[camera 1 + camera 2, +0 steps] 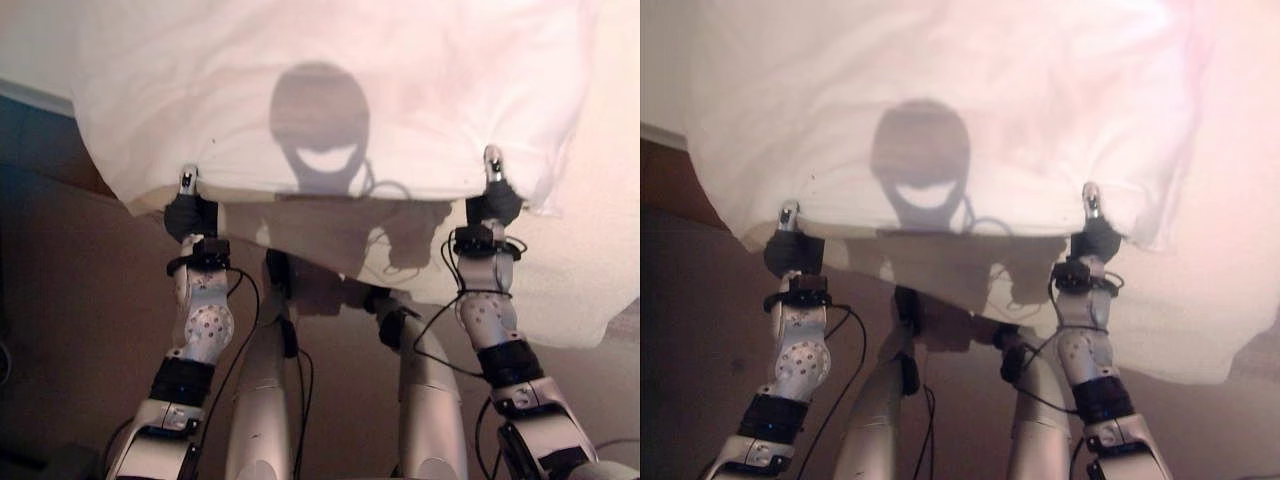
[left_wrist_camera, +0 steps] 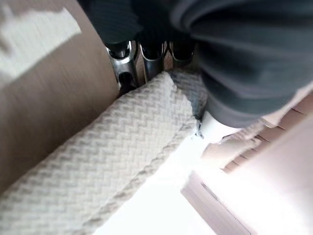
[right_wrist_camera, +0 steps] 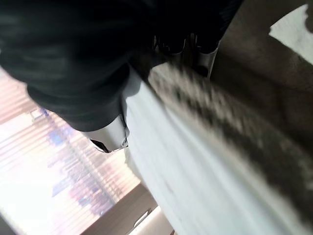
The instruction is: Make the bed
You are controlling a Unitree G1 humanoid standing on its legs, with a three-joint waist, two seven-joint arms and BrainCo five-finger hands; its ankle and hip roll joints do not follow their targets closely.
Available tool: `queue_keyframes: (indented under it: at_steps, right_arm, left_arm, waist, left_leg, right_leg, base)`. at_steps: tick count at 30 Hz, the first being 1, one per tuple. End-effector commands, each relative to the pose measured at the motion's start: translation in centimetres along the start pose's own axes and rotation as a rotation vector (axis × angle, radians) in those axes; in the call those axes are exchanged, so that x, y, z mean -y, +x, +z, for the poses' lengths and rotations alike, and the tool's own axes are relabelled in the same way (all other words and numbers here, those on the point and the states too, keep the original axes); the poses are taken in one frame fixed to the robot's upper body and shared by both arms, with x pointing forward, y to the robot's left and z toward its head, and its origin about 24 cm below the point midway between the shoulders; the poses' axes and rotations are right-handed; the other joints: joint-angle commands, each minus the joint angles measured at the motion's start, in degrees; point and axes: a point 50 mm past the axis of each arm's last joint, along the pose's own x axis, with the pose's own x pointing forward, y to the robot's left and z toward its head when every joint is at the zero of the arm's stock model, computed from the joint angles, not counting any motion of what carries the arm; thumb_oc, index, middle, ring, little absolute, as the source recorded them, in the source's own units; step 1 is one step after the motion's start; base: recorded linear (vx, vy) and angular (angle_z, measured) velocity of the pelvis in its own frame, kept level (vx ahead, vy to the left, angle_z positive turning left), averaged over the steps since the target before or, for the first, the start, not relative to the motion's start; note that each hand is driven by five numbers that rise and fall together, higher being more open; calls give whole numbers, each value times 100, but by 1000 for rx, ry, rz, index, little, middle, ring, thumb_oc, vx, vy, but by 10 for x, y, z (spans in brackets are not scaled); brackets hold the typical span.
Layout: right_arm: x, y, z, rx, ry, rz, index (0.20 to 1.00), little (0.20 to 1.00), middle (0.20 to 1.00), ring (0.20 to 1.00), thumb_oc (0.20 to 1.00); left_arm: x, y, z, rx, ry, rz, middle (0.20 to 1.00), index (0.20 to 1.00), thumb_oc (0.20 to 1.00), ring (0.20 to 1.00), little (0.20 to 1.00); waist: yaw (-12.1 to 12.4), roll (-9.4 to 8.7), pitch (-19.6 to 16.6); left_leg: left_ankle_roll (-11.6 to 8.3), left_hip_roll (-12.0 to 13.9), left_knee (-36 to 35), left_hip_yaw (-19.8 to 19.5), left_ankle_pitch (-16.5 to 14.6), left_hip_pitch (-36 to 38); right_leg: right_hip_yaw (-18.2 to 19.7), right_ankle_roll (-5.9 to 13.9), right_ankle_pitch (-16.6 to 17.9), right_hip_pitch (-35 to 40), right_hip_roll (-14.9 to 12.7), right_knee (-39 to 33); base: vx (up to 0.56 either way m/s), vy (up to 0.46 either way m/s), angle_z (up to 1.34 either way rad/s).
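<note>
Across the upper half of the left eye view spreads the white blanket [image 1: 330,100], its near hem running level through the middle of the frame, and below it the sheet [image 1: 560,290] hangs down at right. My left hand [image 1: 188,212] sits at the hem in the left middle of the frame, my right hand [image 1: 492,200] at the hem in the right middle, each with a thumb up over the edge and the cloth pinched. Brown floor [image 1: 70,330] fills the lower left. At the same spots in the right eye view, both hands hold the hem, and the blanket drapes past them toward the top. Along the diagonal of the left wrist view, from lower left to the upper centre, runs the woven hem, and my left fingers [image 2: 122,58] curl round it at the top centre. Down the right side of the right wrist view slants the same hem, with my right fingers [image 3: 203,54] clamped on it near the top.
</note>
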Motion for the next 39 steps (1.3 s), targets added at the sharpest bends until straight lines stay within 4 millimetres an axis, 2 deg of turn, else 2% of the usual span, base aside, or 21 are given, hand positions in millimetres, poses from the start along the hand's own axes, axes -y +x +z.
queue_keyframes:
  at_steps: [1,2,5,6,8,10,13,16,18,20,23,24,25,27,29,30,31,32,34,37,39]
  right_arm:
    - [39,-14,49,159,-66,-74,200,200,200,200,200]
    - [48,-17,47,145,-76,-109,200,200,200,200,200]
    - [56,-24,38,65,-105,-108,200,200,200,200,200]
    - [61,-27,39,59,-108,-122,200,200,200,200,200]
    - [78,-42,40,45,-100,-189,200,200,200,200,200]
    - [88,-51,45,46,-106,-229,200,200,200,200,200]
    - [96,-58,54,44,-151,-253,200,200,200,200,200]
    - [100,-61,64,77,-208,-278,200,200,200,200,200]
    - [101,-57,64,64,-250,-270,200,200,200,200,200]
    - [102,-57,60,41,-245,-267,200,200,200,200,200]
    - [106,-67,58,8,-244,-256,200,200,200,200,200]
    - [110,-73,56,-27,-288,-257,200,200,200,200,200]
    - [111,-77,58,-25,-284,-276,200,200,200,200,200]
    - [112,-81,56,-38,-270,-273,200,200,200,200,200]
    - [107,-72,52,-60,-323,-234,200,200,200,200,200]
    - [106,-71,54,-50,-320,-232,200,200,200,200,200]
    - [103,-67,58,-19,-307,-232,200,200,200,200,200]
    - [102,-65,56,-13,-286,-231,200,200,200,200,200]
    - [102,-66,57,-9,-276,-237,200,200,200,200,200]
    - [109,-72,70,24,-292,-278,200,200,200,200,200]
    - [110,-71,80,48,-330,-280,200,200,200,200,200]
  left_arm:
    - [-20,3,64,287,52,25,200,200,200,200,200]
    - [-22,3,64,292,47,31,200,200,200,200,200]
    - [-23,3,74,341,49,29,200,200,200,200,200]
    - [-22,5,79,364,46,28,200,200,200,200,200]
    - [-25,5,86,371,76,31,200,200,200,200,200]
    - [-24,8,89,352,146,1,200,200,200,200,200]
    - [-18,8,92,317,238,-63,200,200,200,200,200]
    - [-18,5,91,249,381,-125,200,200,200,200,200]
    - [-21,2,100,237,481,-140,200,200,200,200,200]
    - [-21,1,103,220,505,-151,200,200,200,200,200]
    - [-27,-4,106,213,540,-129,200,200,200,200,200]
    - [-28,-5,103,217,545,-115,200,200,200,200,200]
    - [-28,-7,104,206,517,-121,200,200,200,200,200]
    - [-35,-10,98,186,499,-86,200,200,200,200,200]
    - [-30,-15,96,206,503,-96,200,200,200,200,200]
    - [-29,-14,97,213,508,-97,200,200,200,200,200]
    - [-28,-14,102,233,500,-93,200,200,200,200,200]
    - [-31,-12,103,236,496,-80,200,200,200,200,200]
    - [-26,-12,105,251,491,-102,200,200,200,200,200]
    - [-10,-6,106,274,466,-164,200,200,200,200,200]
    - [-3,-2,98,240,457,-215,200,200,200,200,200]
  waist:
    - [-73,144,-460]
    - [-116,115,-500]
    - [35,44,-624]
    - [-21,10,-754]
    - [-142,34,-1056]
    - [-179,131,-1292]
    - [-184,169,-1499]
    - [-254,140,-1739]
    - [-190,233,-1790]
    - [-358,294,-1830]
    - [-299,264,-2044]
    - [-374,197,-2119]
    - [-324,256,-2266]
    - [-301,236,-2313]
    - [108,223,-2263]
    - [132,202,-2242]
    - [-5,96,-2259]
    - [-39,117,-2396]
    - [-43,169,-2464]
    - [-283,243,-2566]
    - [-332,280,-2561]
  left_leg:
    - [-204,158,842,143,-1001,610]
    - [-271,282,1082,227,-1085,779]
    - [-434,175,1585,-481,-1149,1140]
    - [-475,523,1324,-433,-1072,1248]
    - [-704,1229,256,-32,-399,1649]
    - [-817,1375,-358,-62,-35,1979]
    - [-682,858,30,-109,-511,2074]
    - [-313,234,471,48,-1052,2065]
    - [11,-69,499,369,-1193,2259]
    - [239,-395,178,595,-1075,2623]
    - [133,-615,-430,590,-938,2995]
    - [99,-725,-454,377,-944,2997]
    - [66,-829,-324,241,-1055,3036]
    - [80,-880,16,251,-1221,2923]
    - [-91,-1061,800,-597,-1361,2836]
    - [-141,-948,911,-676,-1297,2802]
    - [-210,-129,1034,-441,-1344,2890]
    - [-248,808,814,-340,-930,2989]
    - [-344,1072,590,-518,-623,3049]
    - [-667,1626,15,-504,-92,3172]
    - [-748,1329,-67,-462,-707,3255]
  right_leg:
    - [-329,583,1188,764,135,-1189]
    - [-410,527,1104,1129,147,-1309]
    - [-338,473,1041,1972,274,-1621]
    - [-355,543,1039,2113,173,-1626]
    - [-409,731,1060,2425,67,-1683]
    - [-456,870,1106,2813,-176,-1717]
    - [-579,1059,1802,3232,-856,-1744]
    - [-480,1122,2290,3288,-1334,-1381]
    - [-671,948,2029,3200,-1181,-430]
    - [-596,839,1563,2866,-79,303]
    - [-726,760,1219,2803,580,-698]
    - [-299,578,1023,2725,915,-1254]
    - [-206,585,1109,2999,712,-1748]
    - [-177,418,993,3142,840,-1901]
    - [-154,259,842,3339,850,-1924]
    - [-153,291,867,3341,762,-1877]
    - [-160,401,887,3296,498,-1758]
    - [-129,552,898,3271,246,-1739]
    - [-109,638,891,3240,149,-1673]
    - [-121,957,1042,3242,-573,-1374]
    - [-140,1112,1429,3381,-1052,-1350]
  base:
    - [118,-100,-1]
    - [152,-45,8]
    - [129,80,16]
    - [244,233,8]
    - [294,326,14]
    - [250,447,39]
    - [157,499,35]
    - [173,530,65]
    - [151,684,48]
    - [166,680,-8]
    - [88,205,-41]
    - [118,151,-31]
    - [140,135,20]
    - [111,138,56]
    - [2,310,3]
    - [-119,425,-61]
    - [-75,595,-67]
    - [-29,503,-35]
    - [5,459,-11]
    - [-7,692,-9]
    - [41,672,39]
